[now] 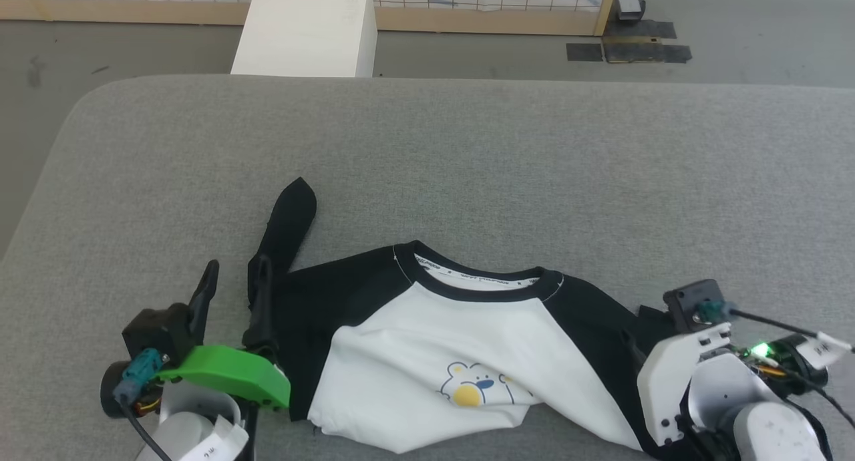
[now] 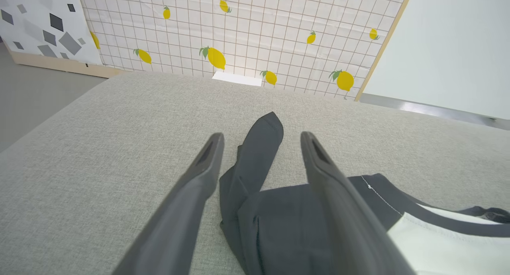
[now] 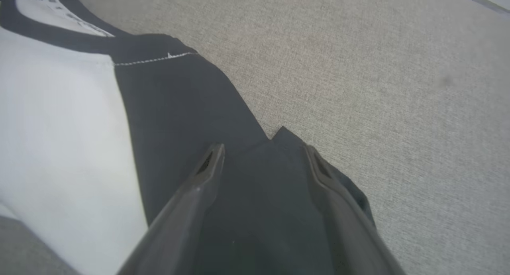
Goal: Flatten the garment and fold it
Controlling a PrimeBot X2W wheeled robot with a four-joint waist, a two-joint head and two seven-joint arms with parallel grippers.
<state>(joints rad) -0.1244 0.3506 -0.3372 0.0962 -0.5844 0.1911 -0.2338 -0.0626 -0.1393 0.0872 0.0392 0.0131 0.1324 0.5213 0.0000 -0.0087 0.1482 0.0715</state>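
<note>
Garment (image 1: 427, 341) (image 2: 279, 219) (image 3: 179, 99) lies print side up on the grey fabric-covered tabletop (image 1: 534, 167), close to the near edge and between the two arms. Its black collar (image 1: 477, 280) points away from the robot, and the small yellow-and-grey print (image 1: 471, 384) sits low on the white body. The bottom of the white body is rumpled and turned under at the near edge, so the garment is not yet flat. On the robot's left, one black sleeve (image 1: 287, 227) runs away from the shoulder in a narrow creased strip, its cuff resting on bare cloth.

The left claw (image 1: 238, 264) (image 2: 261, 136) is spread wide, one finger on each side of that sleeve; in the left wrist view the strip passes up between the fingers. Whether the tips press on the fabric cannot be told.

The right claw (image 3: 263, 148) is also spread apart, low over the black shoulder and the bunched sleeve on the robot's right, gripping nothing. A folded corner of black fabric shows between its fingertips.

A white box (image 1: 307, 27) stands on the floor beyond the far edge of the tabletop, in front of a lemon-patterned grid screen (image 2: 239, 28).
</note>
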